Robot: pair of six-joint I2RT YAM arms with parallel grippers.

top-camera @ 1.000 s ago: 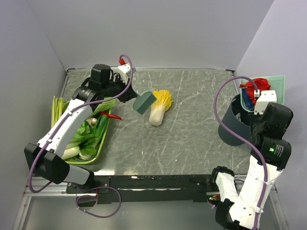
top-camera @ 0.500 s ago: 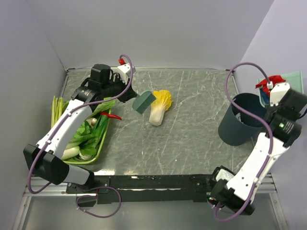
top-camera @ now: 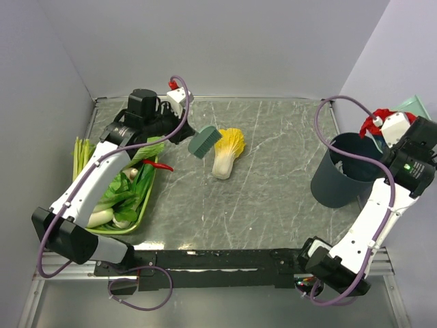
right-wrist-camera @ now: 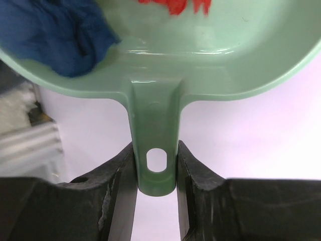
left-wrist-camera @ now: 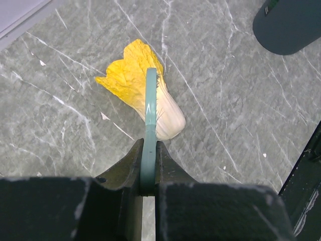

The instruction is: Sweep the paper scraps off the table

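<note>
My right gripper (right-wrist-camera: 155,165) is shut on the handle of a pale green dustpan (right-wrist-camera: 200,65). The pan holds paper scraps: a dark blue wad (right-wrist-camera: 55,30) and a red one (right-wrist-camera: 175,6). In the top view the right gripper (top-camera: 412,116) holds the dustpan (top-camera: 420,106) high at the far right, beside and above a dark bin (top-camera: 341,179). My left gripper (left-wrist-camera: 148,165) is shut on a dark green brush (left-wrist-camera: 150,120). It holds the brush (top-camera: 205,142) above the marble table (top-camera: 273,198), next to the cabbage. I see no scraps on the table top.
A yellow-white napa cabbage (top-camera: 227,152) lies mid-table, under the brush in the left wrist view (left-wrist-camera: 168,118). A green tray (top-camera: 140,212) of vegetables sits at the left edge, with a red chili (top-camera: 158,165) on its rim. The bin also shows in the left wrist view (left-wrist-camera: 288,25).
My right arm has raised the dustpan and swung it up and to the right, away from over the bin's mouth. The left arm and brush have barely moved.
</note>
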